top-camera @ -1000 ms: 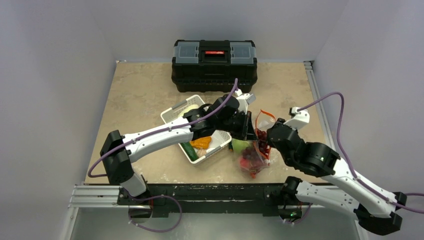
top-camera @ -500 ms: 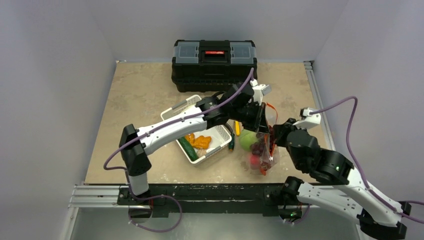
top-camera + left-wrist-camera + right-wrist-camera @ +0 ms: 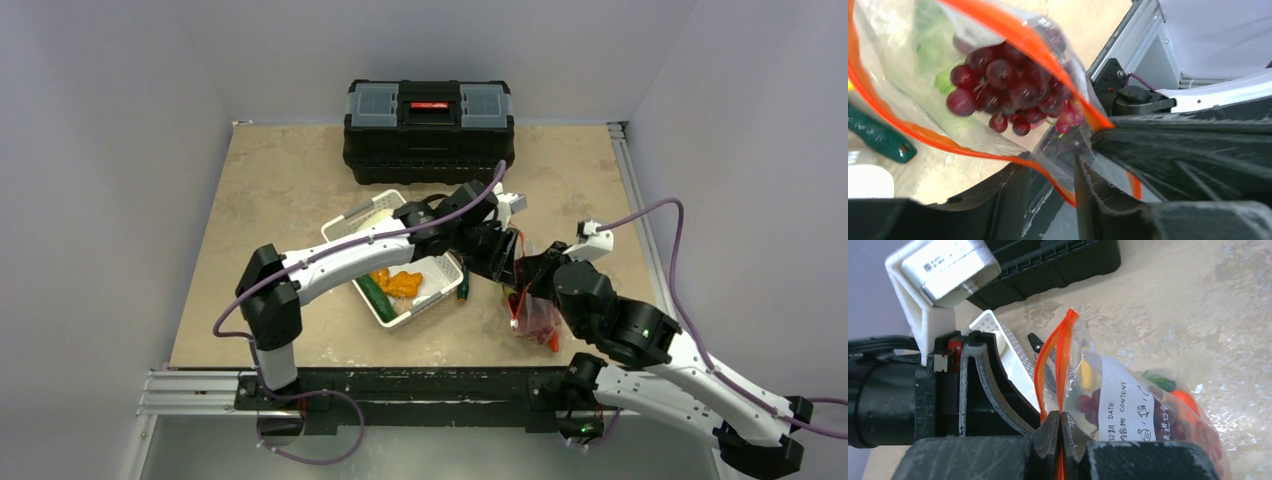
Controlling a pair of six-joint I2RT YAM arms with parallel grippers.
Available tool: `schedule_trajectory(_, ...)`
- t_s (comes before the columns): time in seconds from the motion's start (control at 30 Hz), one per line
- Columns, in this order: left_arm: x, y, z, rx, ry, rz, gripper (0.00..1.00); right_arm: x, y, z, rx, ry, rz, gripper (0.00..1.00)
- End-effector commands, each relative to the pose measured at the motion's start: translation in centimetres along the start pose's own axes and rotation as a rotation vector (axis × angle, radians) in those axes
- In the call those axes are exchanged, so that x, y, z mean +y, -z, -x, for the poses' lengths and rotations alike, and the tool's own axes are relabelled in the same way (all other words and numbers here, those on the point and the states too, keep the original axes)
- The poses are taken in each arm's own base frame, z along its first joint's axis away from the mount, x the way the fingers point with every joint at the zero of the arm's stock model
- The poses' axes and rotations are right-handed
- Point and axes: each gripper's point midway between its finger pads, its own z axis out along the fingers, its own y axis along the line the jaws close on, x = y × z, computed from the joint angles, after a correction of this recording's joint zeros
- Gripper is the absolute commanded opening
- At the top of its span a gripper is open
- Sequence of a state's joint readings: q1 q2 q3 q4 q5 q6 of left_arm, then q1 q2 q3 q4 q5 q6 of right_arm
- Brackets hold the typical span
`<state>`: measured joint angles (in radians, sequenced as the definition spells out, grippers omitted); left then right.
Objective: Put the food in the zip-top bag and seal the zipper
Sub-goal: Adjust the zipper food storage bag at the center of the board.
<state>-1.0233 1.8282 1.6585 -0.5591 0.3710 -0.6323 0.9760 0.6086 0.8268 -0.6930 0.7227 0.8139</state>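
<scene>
Arms converged from both sides on the zip-top bag [image 3: 1080, 347], which sat on the mottled tan tabletop [image 3: 280, 190] just right of the white slotted basket [image 3: 360, 212], near the table's front edge. The left arm [image 3: 340, 262] stretched long and low across the basket, its wrist turned toward the bag. The left gripper [image 3: 1050, 175] stood with its black rubbery fingers [image 3: 1093, 195] parted, and the bag's edge ran loosely through the gap. The right arm [image 3: 640, 335] was folded at the elbow and reached back toward the left. The right gripper [image 3: 1060, 427] was pinched tight on the orange-red zipper [image 3: 1050, 360], whose end stood up in a peak. The bag was thin, clear, crinkled film with a white printed label [image 3: 1120, 405]. Round, glossy dark red grapes [image 3: 1008, 87] were bunched inside it with a pale green piece [image 3: 930, 50] and an orange piece [image 3: 1182, 401]. A green cucumber [image 3: 378, 297] and a lumpy orange chunk [image 3: 403, 283] lay in the basket. A green-handled screwdriver [image 3: 875, 136] lay beside the bag, and a black hard-plastic toolbox [image 3: 428, 118] stood at the far edge.
</scene>
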Motion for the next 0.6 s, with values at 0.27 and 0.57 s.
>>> schedule_trajectory(0.27,-2.2,7.8,1.9,-0.227,-0.119,-0.035,0.57,4.1,-0.3,1.5,-0.034,-0.238,0.124,0.00)
schedule_trajectory(0.57,-1.0,12.3,-0.9,-0.364,0.027,-0.007,0.79,5.3,-1.1,1.1,-0.021,-0.237,0.140,0.00)
